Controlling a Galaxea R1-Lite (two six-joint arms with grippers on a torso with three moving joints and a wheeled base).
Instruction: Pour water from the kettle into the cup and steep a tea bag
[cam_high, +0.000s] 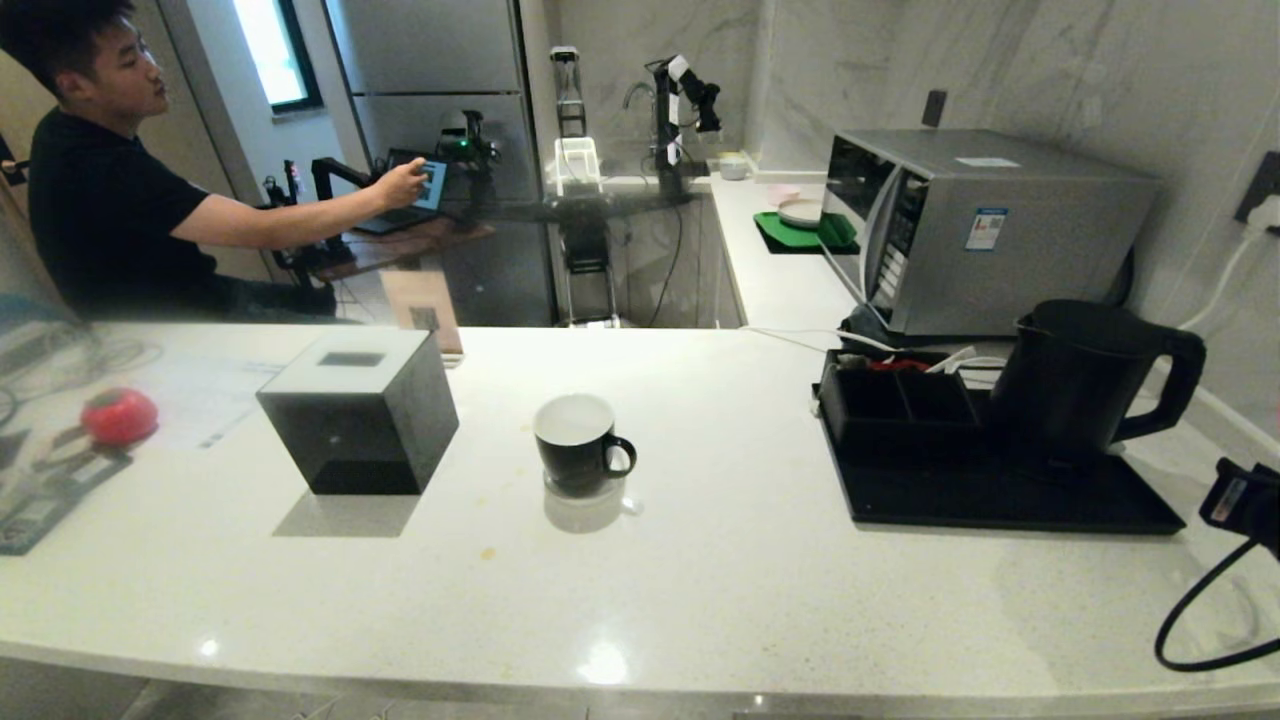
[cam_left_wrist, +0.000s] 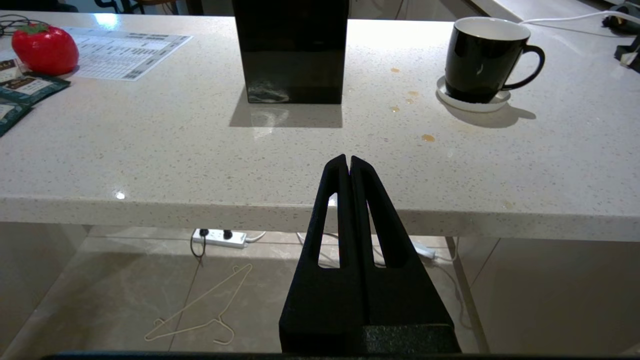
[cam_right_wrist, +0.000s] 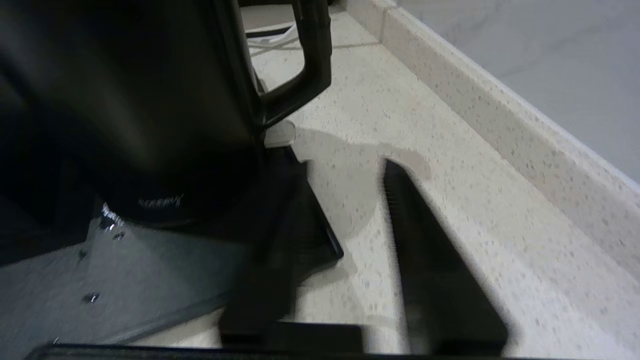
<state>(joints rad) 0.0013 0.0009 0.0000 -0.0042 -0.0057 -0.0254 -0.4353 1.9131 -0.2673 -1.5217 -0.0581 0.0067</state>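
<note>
The matte black kettle (cam_high: 1075, 380) stands on a black tray (cam_high: 1000, 500) at the counter's right, handle (cam_high: 1175, 385) towards the wall. The black cup (cam_high: 578, 440), white inside, sits on a small saucer mid-counter, also in the left wrist view as the cup (cam_left_wrist: 482, 57). My right gripper (cam_right_wrist: 340, 170) is open and empty, low over the counter just beside the tray corner, near the kettle (cam_right_wrist: 125, 100) and its handle (cam_right_wrist: 315, 50). Only the right arm (cam_high: 1240, 500) shows at the head view's edge. My left gripper (cam_left_wrist: 348, 159) is shut, parked before the counter's front edge. Tea bag sachets are in view far left.
A black square box (cam_high: 355, 420) stands left of the cup. A red round object (cam_high: 118, 415), teal sachets (cam_left_wrist: 27, 87) and a printed sheet (cam_left_wrist: 125, 47) lie far left. A microwave (cam_high: 990, 225) sits behind the tray. The wall ledge (cam_right_wrist: 500, 125) runs close beside the right gripper. A person (cam_high: 110, 190) is behind the counter.
</note>
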